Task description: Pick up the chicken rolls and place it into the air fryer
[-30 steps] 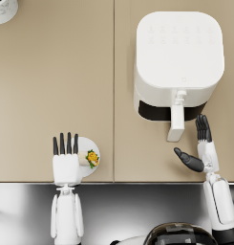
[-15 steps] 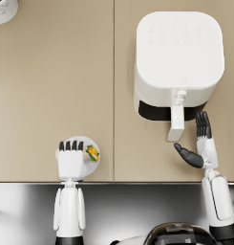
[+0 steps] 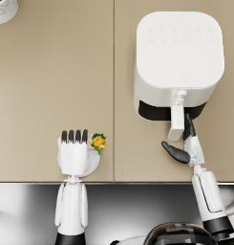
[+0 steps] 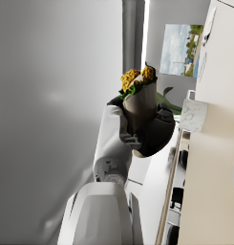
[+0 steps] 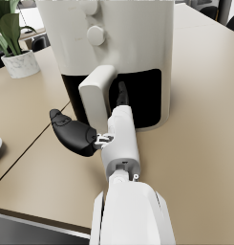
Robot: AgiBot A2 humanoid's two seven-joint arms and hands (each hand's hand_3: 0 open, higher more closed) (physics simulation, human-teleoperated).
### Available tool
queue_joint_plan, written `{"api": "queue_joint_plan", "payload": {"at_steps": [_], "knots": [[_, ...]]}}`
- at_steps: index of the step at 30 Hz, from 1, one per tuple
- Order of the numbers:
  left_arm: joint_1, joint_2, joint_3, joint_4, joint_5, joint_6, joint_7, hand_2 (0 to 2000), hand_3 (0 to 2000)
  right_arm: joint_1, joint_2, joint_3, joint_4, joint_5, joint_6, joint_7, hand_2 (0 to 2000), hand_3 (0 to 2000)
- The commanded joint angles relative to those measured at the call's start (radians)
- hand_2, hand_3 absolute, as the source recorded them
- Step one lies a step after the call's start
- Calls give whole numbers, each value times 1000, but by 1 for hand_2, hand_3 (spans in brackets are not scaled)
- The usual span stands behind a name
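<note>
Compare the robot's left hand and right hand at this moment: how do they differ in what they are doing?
The left hand grips the chicken roll; the right hand holds nothing. The left hand is over the plate, while the right hand is at the air fryer handle. Both have dark fingers.

left hand (image 4: 137,131) grips chicken roll (image 4: 140,103) | filling up | fingers (image 4: 161,129) wrapped

Smooth white plastic air fryer (image 3: 179,52) (matt tan table (image 3: 51,86))
</note>
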Motion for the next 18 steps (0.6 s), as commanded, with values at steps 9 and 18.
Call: {"api": "queue_joint_plan", "payload": {"at_steps": [9,18], "knots": [[116,21,38,-90,0,5,0,2000,2000,92,-19,126,-76,8,-82,1,2000,653],[303,99,173,17,-1,5,0,2000,2000,80,142,454,59,11,-151,2,2000,2000]]}}
